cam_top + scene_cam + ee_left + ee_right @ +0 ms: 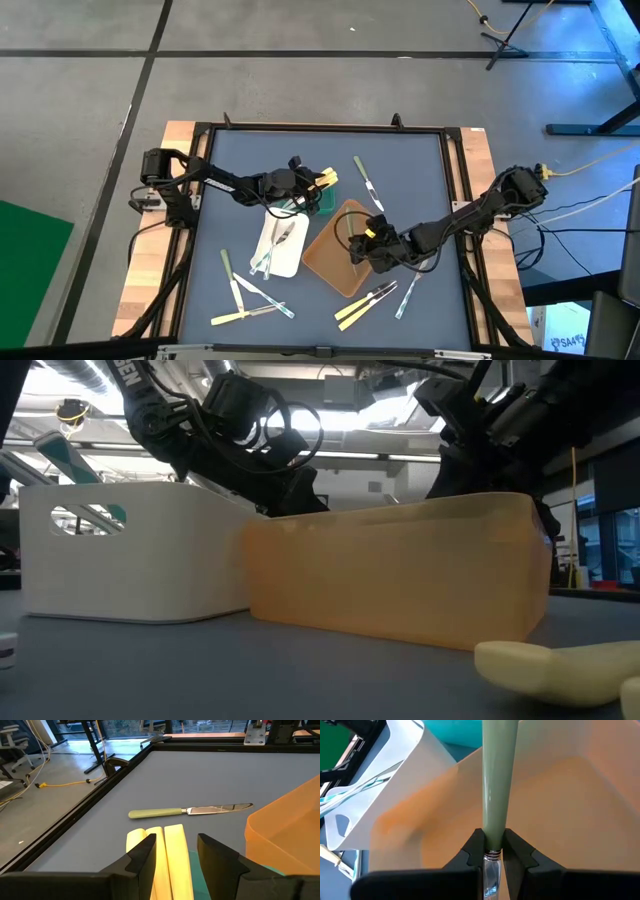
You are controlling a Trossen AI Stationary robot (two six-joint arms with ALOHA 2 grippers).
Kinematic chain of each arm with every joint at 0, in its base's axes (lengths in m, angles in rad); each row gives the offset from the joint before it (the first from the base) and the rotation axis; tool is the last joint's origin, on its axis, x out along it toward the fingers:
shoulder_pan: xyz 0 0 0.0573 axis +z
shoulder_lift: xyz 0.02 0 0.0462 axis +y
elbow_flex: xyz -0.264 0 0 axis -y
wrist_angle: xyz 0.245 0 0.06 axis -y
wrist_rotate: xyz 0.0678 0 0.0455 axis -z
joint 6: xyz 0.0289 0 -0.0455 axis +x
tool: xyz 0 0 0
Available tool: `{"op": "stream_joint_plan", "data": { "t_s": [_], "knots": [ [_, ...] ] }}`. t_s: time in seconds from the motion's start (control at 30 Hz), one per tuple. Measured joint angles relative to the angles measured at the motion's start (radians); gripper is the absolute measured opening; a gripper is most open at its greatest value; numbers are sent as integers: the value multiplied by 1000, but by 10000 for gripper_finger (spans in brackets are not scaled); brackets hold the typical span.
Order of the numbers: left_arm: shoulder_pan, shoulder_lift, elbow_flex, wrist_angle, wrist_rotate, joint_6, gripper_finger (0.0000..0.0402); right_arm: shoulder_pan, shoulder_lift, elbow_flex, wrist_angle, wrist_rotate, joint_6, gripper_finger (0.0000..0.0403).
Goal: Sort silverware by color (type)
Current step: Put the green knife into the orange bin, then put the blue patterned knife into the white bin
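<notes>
Right wrist view shows the right gripper with its fingers clamped on an olive-green-handled utensil, pinching it where the green handle meets the shiny metal-look tip; the handle runs forward from the fingers over the inside of the brown tray, and the white tray with translucent whitish-blue utensils in it lies beyond and to one side. From the high view, this gripper hangs over the brown tray near the middle of the desk. The left gripper sits at the far end of the white tray, over the green tray. Its wrist view shows the fingers apart, with pale cream-yellow utensils lying between them on the green tray; whether the fingers touch them I cannot tell. Ahead of those fingers an olive-green-handled knife lies flat on the desk, just beside the brown tray's corner. More loose silverware lies on the desk nearer the front edge: a cluster of cream-yellow and green pieces left of the trays and another group in front of the right gripper.
</notes>
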State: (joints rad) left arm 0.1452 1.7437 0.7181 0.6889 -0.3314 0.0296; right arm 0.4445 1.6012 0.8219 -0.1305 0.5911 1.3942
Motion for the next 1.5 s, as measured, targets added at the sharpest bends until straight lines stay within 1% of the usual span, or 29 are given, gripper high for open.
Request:
{"op": "stream_joint_plan", "data": {
  "t_s": [0.2,0.47,0.6,1.3,1.5],
  "knots": [
    [0,0,0,0,0,0,137,0,0,0,0,0,0,34],
    [0,0,0,0,0,0,137,0,0,0,2,0,0,92],
    [0,0,0,0,0,0,137,0,0,0,1,0,-4,107],
    [0,-1,0,1,0,0,137,0,0,0,1,0,-5,111],
    [-4,-40,0,1,0,0,137,0,1,0,2,0,-5,111]
  ]
}}
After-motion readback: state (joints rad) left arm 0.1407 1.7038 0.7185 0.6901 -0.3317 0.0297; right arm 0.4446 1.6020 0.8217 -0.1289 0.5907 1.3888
